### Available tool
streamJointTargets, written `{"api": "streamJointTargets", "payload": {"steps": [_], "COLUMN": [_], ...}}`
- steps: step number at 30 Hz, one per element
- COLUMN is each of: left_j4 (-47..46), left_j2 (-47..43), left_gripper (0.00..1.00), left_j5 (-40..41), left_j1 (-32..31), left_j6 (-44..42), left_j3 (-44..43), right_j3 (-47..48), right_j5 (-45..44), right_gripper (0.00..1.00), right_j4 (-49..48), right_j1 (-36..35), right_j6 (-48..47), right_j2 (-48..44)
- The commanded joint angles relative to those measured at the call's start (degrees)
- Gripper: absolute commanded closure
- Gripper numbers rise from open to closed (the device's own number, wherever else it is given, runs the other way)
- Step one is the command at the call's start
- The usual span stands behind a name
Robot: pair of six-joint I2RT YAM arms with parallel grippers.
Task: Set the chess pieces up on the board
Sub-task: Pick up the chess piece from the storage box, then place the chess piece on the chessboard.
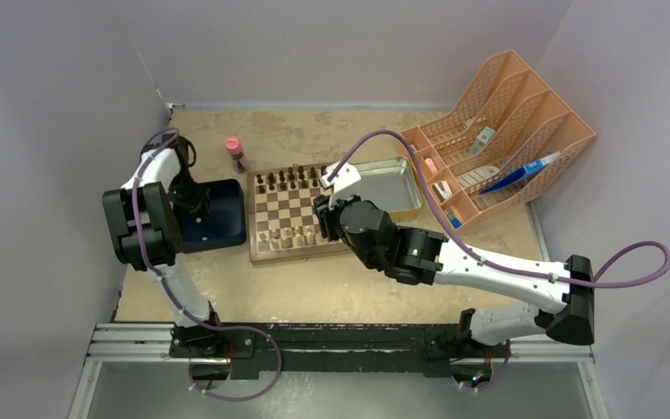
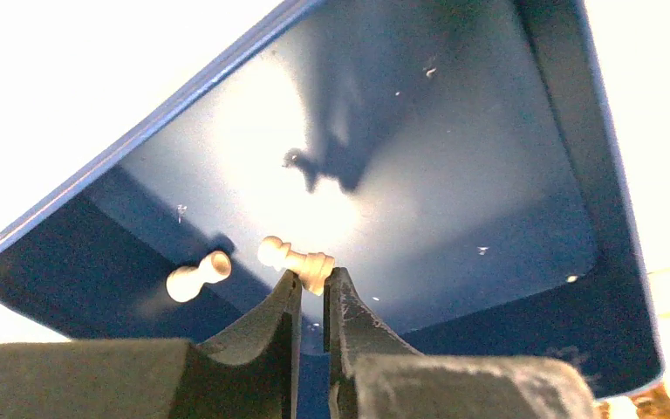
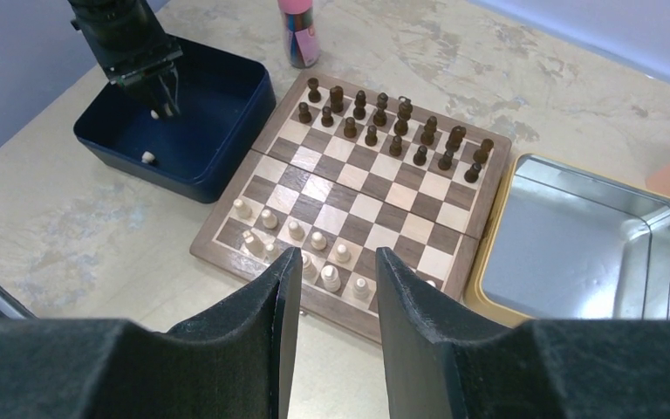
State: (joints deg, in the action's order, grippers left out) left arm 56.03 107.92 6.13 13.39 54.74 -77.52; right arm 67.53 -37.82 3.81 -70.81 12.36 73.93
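In the left wrist view my left gripper [image 2: 314, 275] is shut on a pale pawn [image 2: 301, 261] that lies on its side, gripped at its base, low inside the dark blue tray [image 2: 454, 175]. A second pale pawn [image 2: 196, 278] lies loose just to its left. The board [image 1: 292, 214] carries dark pieces [image 3: 384, 122] along its far two rows and pale pieces [image 3: 314, 249] along its near rows. My right gripper [image 3: 331, 257] hangs open above the board's right side with nothing between its fingers.
A metal tin [image 1: 393, 188] sits against the board's right side, and the blue tray [image 1: 222, 218] against its left. A pink bottle [image 1: 235, 153] stands behind the tray. An orange file rack [image 1: 497, 131] with small items fills the back right.
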Motion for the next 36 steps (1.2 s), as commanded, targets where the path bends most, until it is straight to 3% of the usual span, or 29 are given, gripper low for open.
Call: {"api": "streamJointTargets", "payload": {"steps": [1,4,8,12,21,25,36], "left_j4": [9.13,12.70,12.18,11.91,8.24,4.17,1.29], "left_j2": [-2.08,-3.85,-6.38,-7.66,-10.37,-13.53,-21.15], "left_gripper": [0.89,0.83,0.93,0.95,0.96,0.95,0.94], "left_j5": [4.42,5.56,4.20,1.10,0.19,-5.50,-18.33], "left_j1": [0.64,0.75,0.93,0.95,0.85,0.85,-1.89], "left_j6": [6.26,9.18,8.45,7.56,-5.11,-11.88,-20.15], "left_j3": [-5.93,-8.03,-7.45,-6.54,-4.90,-2.07,0.18], "right_j3": [1.94,1.82,1.60,0.48,0.53,1.34,11.80], "right_j5": [-0.13,0.04,0.26,0.35,3.43,5.73,31.14], "right_gripper": [0.61,0.61,0.61,0.61,0.61,0.61,0.61], "right_j4": [-1.55,-2.40,-2.50,-2.99,-1.29,-0.85,-0.91], "right_j1": [0.23,0.30,0.23,0.23,0.70,1.67,16.21], "right_j6": [-0.26,-0.71,-0.97,-0.76,3.32,4.45,15.24], "right_j2": [-0.27,-0.19,-0.21,-1.45,-2.14,-1.26,6.09]}}
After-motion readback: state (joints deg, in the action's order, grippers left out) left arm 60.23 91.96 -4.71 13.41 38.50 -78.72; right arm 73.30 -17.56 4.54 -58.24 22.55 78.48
